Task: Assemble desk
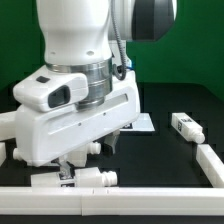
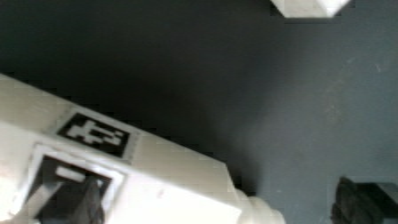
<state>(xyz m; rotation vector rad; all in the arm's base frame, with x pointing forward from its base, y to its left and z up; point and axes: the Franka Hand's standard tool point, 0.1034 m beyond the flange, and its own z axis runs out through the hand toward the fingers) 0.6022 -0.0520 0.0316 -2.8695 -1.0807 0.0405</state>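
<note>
Arm (image 1: 75,95) bent low over the near table (image 1: 175,100) edge; its gripper (image 1: 66,172) was open and clasped nothing. 1 white leg (image 1: 97,177) lay beside it, 1 tagged leg (image 1: 187,127) well off right.

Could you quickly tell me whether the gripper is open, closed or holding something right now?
Gripper: open; the wrist view shows a tagged white part close by.
</note>
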